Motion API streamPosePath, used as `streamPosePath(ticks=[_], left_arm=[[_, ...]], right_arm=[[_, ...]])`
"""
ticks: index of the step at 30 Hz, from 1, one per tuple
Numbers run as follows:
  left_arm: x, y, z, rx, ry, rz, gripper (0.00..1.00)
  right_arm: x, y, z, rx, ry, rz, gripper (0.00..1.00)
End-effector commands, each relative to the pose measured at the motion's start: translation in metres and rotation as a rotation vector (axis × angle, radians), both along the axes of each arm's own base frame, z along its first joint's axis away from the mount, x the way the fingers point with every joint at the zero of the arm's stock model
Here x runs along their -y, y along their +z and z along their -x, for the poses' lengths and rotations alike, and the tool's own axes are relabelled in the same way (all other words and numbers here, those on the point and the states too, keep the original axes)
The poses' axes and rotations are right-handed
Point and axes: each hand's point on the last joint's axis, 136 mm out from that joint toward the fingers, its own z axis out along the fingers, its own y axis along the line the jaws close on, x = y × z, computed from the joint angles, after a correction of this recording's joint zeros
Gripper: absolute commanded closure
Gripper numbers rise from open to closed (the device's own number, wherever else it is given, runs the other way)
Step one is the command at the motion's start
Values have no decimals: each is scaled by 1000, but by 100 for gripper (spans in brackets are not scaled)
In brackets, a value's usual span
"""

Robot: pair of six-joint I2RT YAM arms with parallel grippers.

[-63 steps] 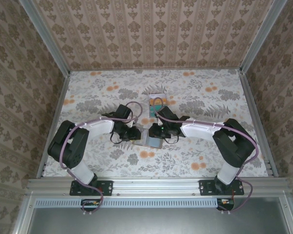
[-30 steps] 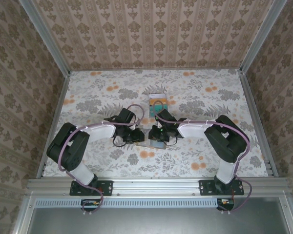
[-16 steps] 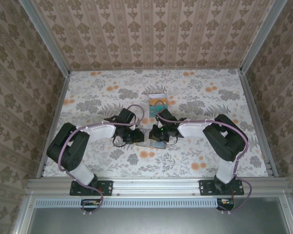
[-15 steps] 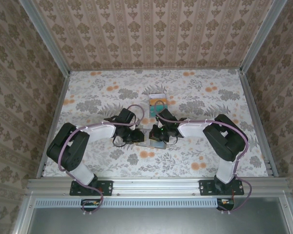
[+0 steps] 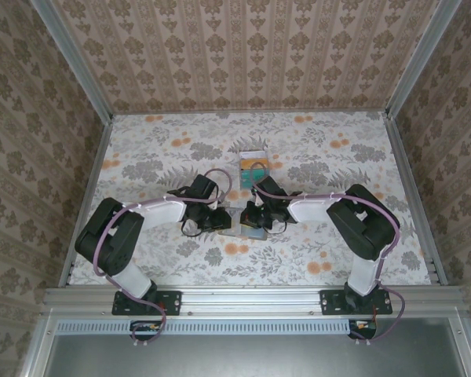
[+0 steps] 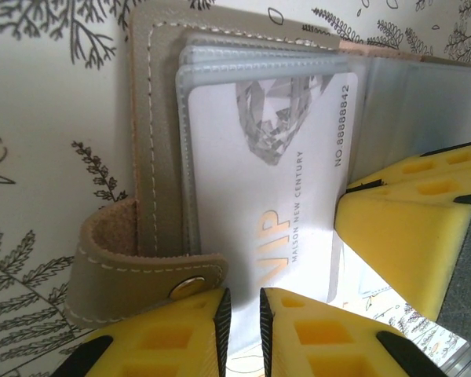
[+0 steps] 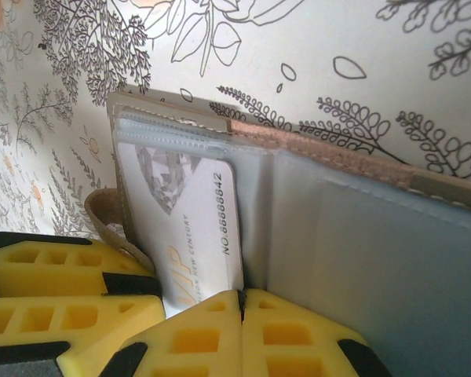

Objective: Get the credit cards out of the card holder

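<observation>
Left gripper (image 6: 243, 306) clamps card holder (image 6: 153, 157) edge: pin it down. Right gripper (image 7: 239, 306) clenched at card (image 7: 192, 212) corner, grasp unconfirmed: you pull straight out of holder.

olive card holder (image 6: 153, 133), white card (image 6: 282, 204), floral table (image 6: 47, 102).

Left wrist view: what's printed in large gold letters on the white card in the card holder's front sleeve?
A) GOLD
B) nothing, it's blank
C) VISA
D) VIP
D: the white card sitting in the clear sleeve of the card holder carries gold "VIP" lettering below a diamond graphic, with a number printed along its edge.
</observation>
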Motion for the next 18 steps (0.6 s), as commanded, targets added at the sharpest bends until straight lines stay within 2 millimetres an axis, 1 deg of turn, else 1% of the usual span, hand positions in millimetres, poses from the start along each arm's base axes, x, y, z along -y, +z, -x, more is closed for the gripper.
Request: streamPosePath(ticks=[1,7,18], left_arm=[[-20,-19,15,-75,28,-90,79],[-23,-19,14,-79,35,-91,79],[-23,-17,12,-75,41,-87,79]], right_arm=[[11,-8,7,-32,-24,22,100],[16,-6,8,-30,-29,24,100],[17,-5,8,-29,-26,26,100]])
